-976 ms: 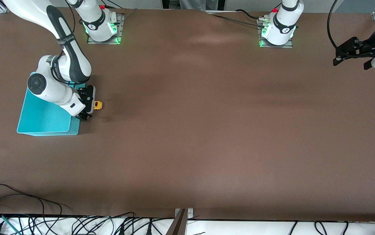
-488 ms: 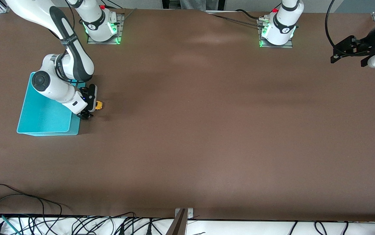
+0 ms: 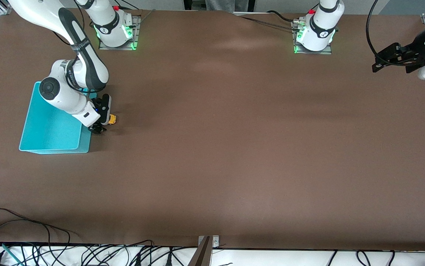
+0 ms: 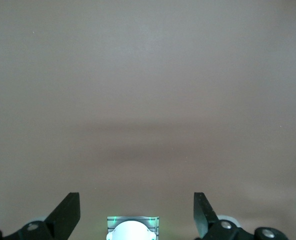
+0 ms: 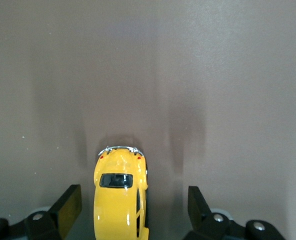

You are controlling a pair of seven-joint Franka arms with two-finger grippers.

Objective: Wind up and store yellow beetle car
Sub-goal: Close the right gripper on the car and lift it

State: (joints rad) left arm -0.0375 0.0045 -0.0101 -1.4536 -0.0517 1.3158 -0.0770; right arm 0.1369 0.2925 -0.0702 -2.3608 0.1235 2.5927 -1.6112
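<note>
In the front view, you see the yellow beetle car [image 3: 112,119] standing on the brown table [image 3: 234,147] toward the right arm's end, just beside the turquoise bin [image 3: 51,127], at the corner of the bin that lies farther from the front camera and toward the table's middle. The right gripper [image 3: 99,120] is low over the car, at the bin's edge, and hides part of the car's body. The right arm reaches down from its base at the table's edge, passing over the bin. At the other end, the left gripper [image 3: 377,61] hangs above the table's corner near the left arm's base [image 3: 314,35]; that arm waits there, well apart from the car and the bin. Cables [image 3: 50,247] trail along the table edge nearest the front camera.

In the left wrist view, you see the left gripper [image 4: 137,210] with its two fingers spread wide, nothing between them, over bare brown table [image 4: 148,90].

In the right wrist view, you see the right gripper [image 5: 133,207] released, its fingers standing on either side of the car [image 5: 120,195] with a clear gap to each; the car sits closer to one finger than the other. The car rests on its wheels on the table [image 5: 213,75], roof and dark window up.
</note>
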